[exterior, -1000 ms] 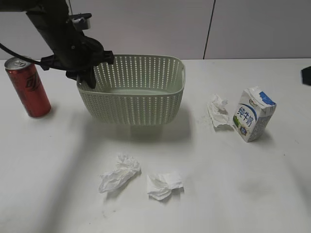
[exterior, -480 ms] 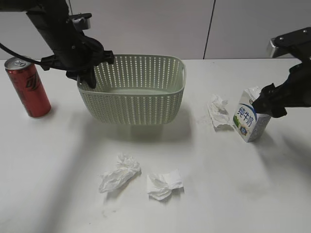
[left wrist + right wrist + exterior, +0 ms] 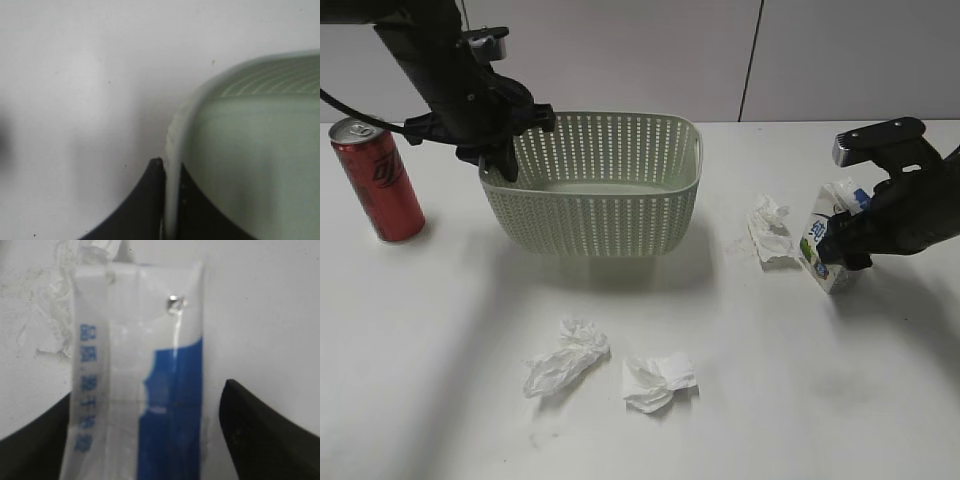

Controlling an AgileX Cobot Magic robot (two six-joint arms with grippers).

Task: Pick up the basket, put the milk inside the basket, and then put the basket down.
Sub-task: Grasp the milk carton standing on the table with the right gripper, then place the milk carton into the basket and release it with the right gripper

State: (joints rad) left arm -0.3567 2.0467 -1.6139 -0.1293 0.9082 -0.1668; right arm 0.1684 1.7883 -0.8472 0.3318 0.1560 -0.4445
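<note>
Your left gripper (image 3: pixel 498 160) pinches the basket (image 3: pixel 605 190) rim near the desk's back-left corner, your right gripper (image 3: pixel 145 440) straddles the milk (image 3: pixel 142 370) wide open by the right edge — squeeze next, then lift.

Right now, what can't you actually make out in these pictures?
- Basket floor: its front wall hides it in the exterior view, and the left wrist view is blurred.
- Milk lower half: cut off by the right wrist view's bottom edge.
- Milk's far side, exterior view: the right gripper covers it.
</note>
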